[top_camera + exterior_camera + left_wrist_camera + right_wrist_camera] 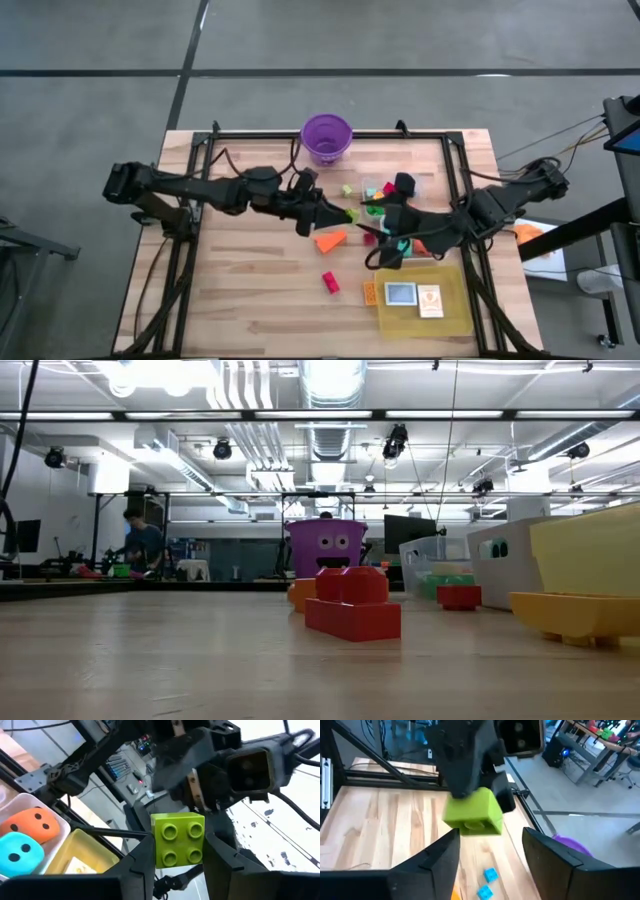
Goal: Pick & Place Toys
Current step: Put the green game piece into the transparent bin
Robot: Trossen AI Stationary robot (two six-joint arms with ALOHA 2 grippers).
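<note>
My overhead feed is evenly lit, the wooden table (260,300) bright with only soft, short shadows under the arms. At table height, rows of ceiling lights (330,380) glare white and blow out near the top; the nearest boards go soft, while the red block (352,605) is sharp. On my left wrist feed, the green brick (178,839) is crisp and well lit, the floor behind washed out. My right wrist feed smears that brick (472,812) with motion blur.
</note>
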